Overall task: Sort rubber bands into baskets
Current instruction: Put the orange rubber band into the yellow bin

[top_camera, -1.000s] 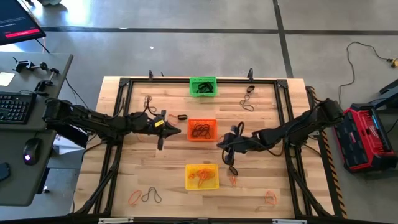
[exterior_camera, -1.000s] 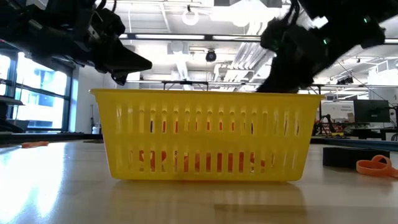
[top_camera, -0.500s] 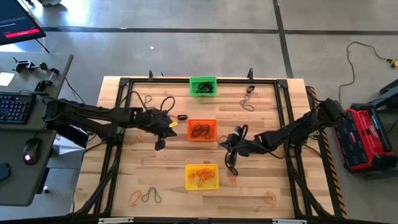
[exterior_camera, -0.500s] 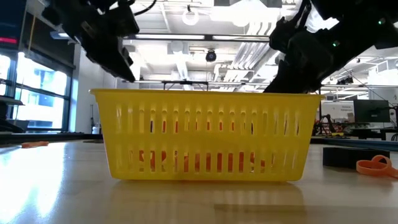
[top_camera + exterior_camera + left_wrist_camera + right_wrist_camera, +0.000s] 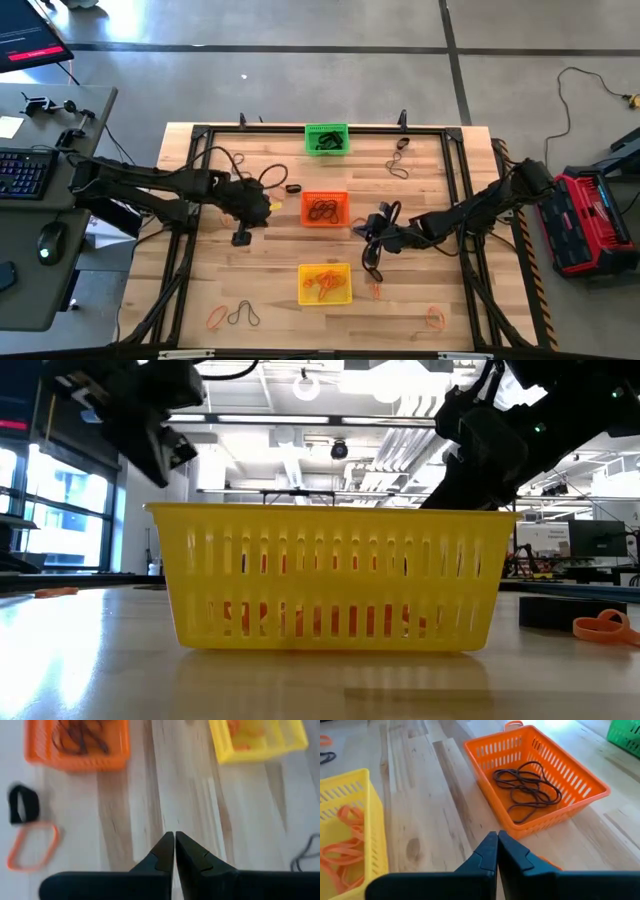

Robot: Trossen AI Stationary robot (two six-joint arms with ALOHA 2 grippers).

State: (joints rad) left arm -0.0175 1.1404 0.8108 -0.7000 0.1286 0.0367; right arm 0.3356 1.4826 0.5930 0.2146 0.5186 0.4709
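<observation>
Hovering over bare table, left hand [image 5: 174, 851] shut, empty.

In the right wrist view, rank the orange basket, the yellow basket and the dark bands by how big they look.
1. Orange basket, fully in view.
2. Yellow basket, cut off by the picture edge, so this order is unsure.
3. Dark bands, clearly smallest.

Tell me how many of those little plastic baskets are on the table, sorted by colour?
Green basket: 1
Orange basket: 1
Yellow basket: 1
Total: 3 baskets
</observation>
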